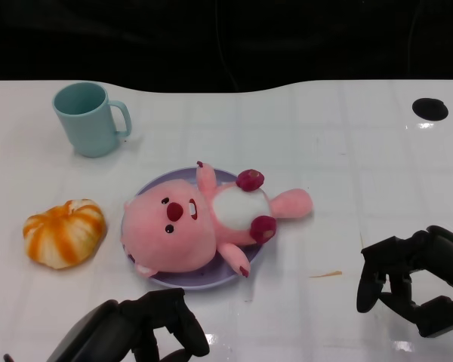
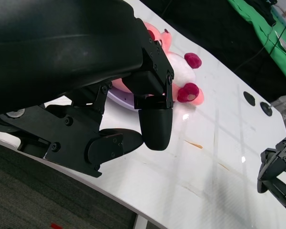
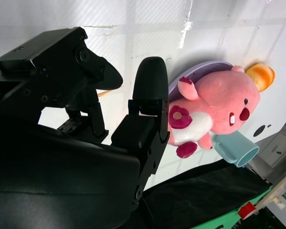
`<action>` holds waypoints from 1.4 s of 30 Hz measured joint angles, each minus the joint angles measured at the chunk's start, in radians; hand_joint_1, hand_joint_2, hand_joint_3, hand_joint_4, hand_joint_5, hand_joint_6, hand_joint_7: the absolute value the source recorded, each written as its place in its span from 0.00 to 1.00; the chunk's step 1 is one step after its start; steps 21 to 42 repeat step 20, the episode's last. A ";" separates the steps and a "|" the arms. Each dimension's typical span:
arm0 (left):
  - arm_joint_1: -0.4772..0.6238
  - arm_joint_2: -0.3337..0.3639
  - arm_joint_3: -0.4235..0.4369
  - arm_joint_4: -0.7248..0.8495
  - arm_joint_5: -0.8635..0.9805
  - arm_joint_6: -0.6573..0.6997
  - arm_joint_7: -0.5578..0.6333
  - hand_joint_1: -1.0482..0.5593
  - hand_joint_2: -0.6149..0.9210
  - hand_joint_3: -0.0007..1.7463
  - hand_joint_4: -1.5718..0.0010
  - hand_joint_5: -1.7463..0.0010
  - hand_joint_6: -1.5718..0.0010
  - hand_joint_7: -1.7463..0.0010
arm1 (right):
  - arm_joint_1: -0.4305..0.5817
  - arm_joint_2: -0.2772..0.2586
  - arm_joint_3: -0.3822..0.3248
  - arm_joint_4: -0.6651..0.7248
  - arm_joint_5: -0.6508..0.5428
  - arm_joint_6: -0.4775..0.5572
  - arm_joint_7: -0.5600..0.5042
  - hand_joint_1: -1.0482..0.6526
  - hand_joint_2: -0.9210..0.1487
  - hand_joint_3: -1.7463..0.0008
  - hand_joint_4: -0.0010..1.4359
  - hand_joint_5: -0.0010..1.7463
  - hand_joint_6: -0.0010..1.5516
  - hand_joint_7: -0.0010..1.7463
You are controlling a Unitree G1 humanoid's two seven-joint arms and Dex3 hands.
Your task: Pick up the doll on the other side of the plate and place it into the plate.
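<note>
On the white table (image 1: 325,136), a pink plush doll with white belly (image 1: 204,222) lies on its back on the round lilac plate (image 1: 200,277), tail overhanging the rim. Left hand (image 1: 147,324) near table edge, fingers curled, holding nothing. Right hand (image 1: 419,283) well apart from the plate, fingers curled in, empty. Teal ceramic mug (image 1: 87,117) and orange-white striped bread bun sit left of the plate.
</note>
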 measured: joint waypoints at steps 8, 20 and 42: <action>0.000 0.002 0.015 0.008 -0.002 -0.025 0.000 0.51 0.91 0.41 0.58 0.00 0.59 0.27 | -0.015 0.004 0.012 0.014 -0.019 -0.009 -0.004 0.60 0.47 0.26 0.57 1.00 0.46 0.88; 0.001 0.005 0.019 0.023 -0.021 -0.040 0.000 0.50 0.92 0.39 0.58 0.00 0.59 0.26 | -0.018 0.004 0.023 0.027 -0.033 -0.015 -0.013 0.61 0.50 0.23 0.58 1.00 0.47 0.89; 0.001 0.005 0.019 0.023 -0.021 -0.040 0.000 0.50 0.92 0.39 0.58 0.00 0.59 0.26 | -0.018 0.004 0.023 0.027 -0.033 -0.015 -0.013 0.61 0.50 0.23 0.58 1.00 0.47 0.89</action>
